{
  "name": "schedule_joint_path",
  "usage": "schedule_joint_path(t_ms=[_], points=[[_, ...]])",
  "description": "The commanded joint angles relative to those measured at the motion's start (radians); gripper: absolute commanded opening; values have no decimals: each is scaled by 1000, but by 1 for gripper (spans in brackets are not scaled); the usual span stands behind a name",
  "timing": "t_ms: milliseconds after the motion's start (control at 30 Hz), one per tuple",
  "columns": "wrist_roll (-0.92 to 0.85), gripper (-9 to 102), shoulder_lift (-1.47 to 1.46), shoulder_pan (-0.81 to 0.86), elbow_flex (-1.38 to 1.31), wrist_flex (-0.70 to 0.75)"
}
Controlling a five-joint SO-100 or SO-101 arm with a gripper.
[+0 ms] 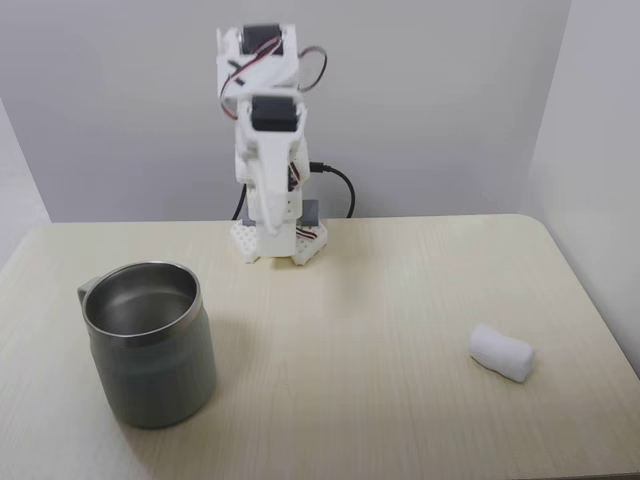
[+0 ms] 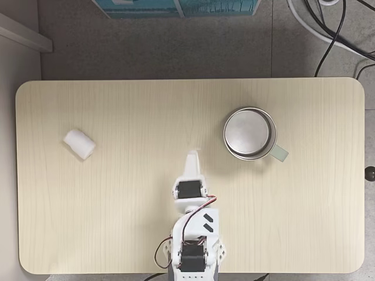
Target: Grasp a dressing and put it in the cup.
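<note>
The dressing (image 1: 502,352) is a small white soft roll lying on its side on the table, near the right edge in one fixed view and at the left (image 2: 79,144) in the view from above. The steel cup (image 1: 155,385) stands upright and empty at the other side of the table (image 2: 227,133), with its small handle (image 2: 280,154) pointing outward. My gripper (image 2: 191,156) is raised over the middle of the table with its fingers together, shut on nothing. It points down in front of the base (image 1: 267,232), far from the dressing but only a short way from the cup.
The light wooden table (image 1: 380,330) has rounded corners, and grey walls stand close behind and to the right. The arm's base (image 2: 193,257) sits at the middle of one long edge. Cables (image 2: 340,29) lie on the floor beyond the table.
</note>
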Motion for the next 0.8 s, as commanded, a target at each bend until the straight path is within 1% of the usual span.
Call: schedule_joint_path(t_ms=[0,133,233,367,467,533,633,700,767], points=[[-15,0,167,-31,207,21],[-43,0,367,-87,422,95],[-95,0,518,-137,572,153],[-219,1,706,-218,746,230],[-319,2,881,-290,894,330],[-405,4,1000,-339,1000,413],[-552,11,1134,-411,1103,500],[-632,15,1195,-454,1141,532],[-695,18,1232,-491,1147,534]])
